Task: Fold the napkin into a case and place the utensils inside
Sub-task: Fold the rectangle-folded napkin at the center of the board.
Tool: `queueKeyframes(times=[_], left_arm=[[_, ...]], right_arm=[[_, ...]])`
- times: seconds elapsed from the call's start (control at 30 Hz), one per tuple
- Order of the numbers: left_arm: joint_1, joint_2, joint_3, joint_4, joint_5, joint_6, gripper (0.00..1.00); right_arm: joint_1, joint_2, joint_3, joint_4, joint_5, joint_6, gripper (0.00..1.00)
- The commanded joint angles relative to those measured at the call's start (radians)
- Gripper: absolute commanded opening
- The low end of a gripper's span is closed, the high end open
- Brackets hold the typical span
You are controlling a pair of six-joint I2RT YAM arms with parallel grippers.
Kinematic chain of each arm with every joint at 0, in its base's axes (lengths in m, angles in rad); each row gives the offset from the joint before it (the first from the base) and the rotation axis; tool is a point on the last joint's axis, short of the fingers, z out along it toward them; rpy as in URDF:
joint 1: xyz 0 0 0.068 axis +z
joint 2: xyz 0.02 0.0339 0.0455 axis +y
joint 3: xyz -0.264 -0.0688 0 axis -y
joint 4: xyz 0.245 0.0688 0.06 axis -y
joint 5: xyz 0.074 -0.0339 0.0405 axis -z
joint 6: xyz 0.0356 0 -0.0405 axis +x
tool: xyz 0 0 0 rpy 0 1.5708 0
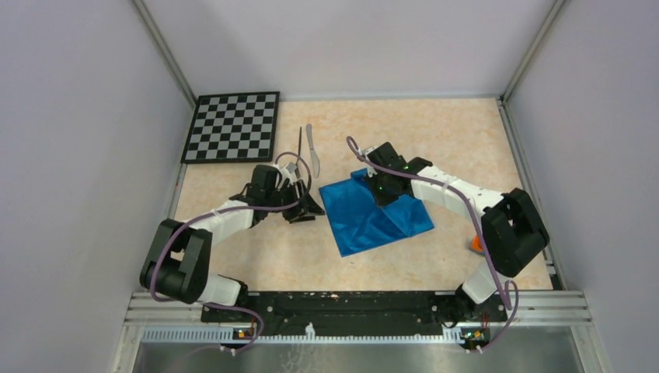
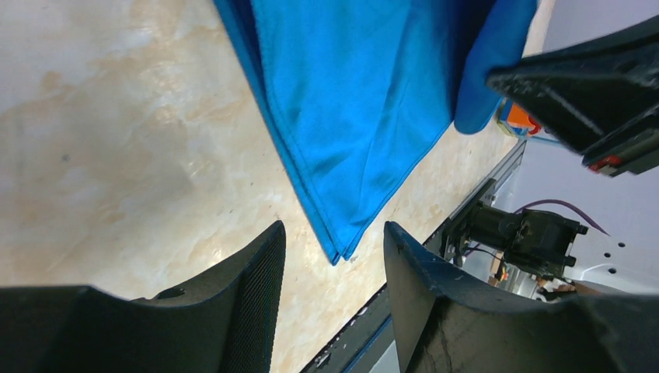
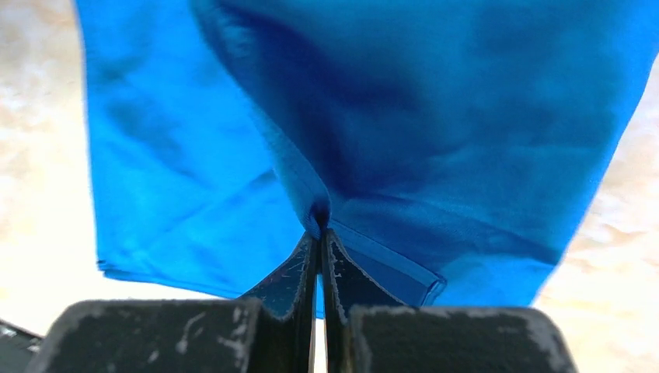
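Observation:
The bright blue napkin (image 1: 373, 214) lies partly folded in the middle of the table. My right gripper (image 1: 382, 185) is over its middle, shut on a pinched ridge of the cloth (image 3: 311, 194), and that ridge is lifted a little. In the right wrist view the right gripper (image 3: 320, 233) has its jaws pressed together on the hem. My left gripper (image 1: 301, 208) hovers just left of the napkin, open and holding nothing. In the left wrist view a layered corner of the napkin (image 2: 339, 252) lies just ahead of the left gripper (image 2: 334, 231). The dark fork (image 1: 300, 151) and pale knife (image 1: 312, 149) lie side by side beyond the left gripper.
A black-and-white checkerboard (image 1: 233, 126) lies at the back left corner. A small orange thing (image 1: 475, 243) sits behind the right arm near the right edge. Grey walls close in three sides. A black rail (image 1: 350, 305) runs along the near edge.

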Motion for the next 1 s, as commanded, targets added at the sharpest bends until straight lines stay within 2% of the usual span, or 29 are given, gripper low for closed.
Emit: queueKeyframes(times=[0.0,0.2,0.33,0.63,0.77,0.9,0.97], left_arm=[[0.022,-0.081,-0.048,-0.01,-0.049,0.014,0.55],[0.023,-0.024,-0.067,0.048,-0.028,-0.014,0.53],[0.012,0.07,-0.04,0.108,0.006,-0.058,0.46],[-0.066,0.207,0.001,0.164,-0.049,-0.112,0.38],[-0.075,0.253,0.001,0.182,-0.051,-0.128,0.3],[-0.079,0.266,-0.009,0.179,-0.061,-0.127,0.18],[-0.079,0.256,-0.019,0.17,-0.075,-0.12,0.16]], right_arm=[[0.045,-0.001,-0.012,0.077,-0.155,0.077,0.0],[0.074,0.059,0.005,0.116,-0.21,0.149,0.0],[0.084,0.114,0.031,0.141,-0.26,0.228,0.0],[0.106,0.158,0.055,0.166,-0.255,0.325,0.0],[0.107,0.151,0.066,0.17,-0.257,0.37,0.0],[0.106,0.153,0.072,0.186,-0.295,0.412,0.0],[0.106,0.146,0.069,0.199,-0.301,0.431,0.0]])
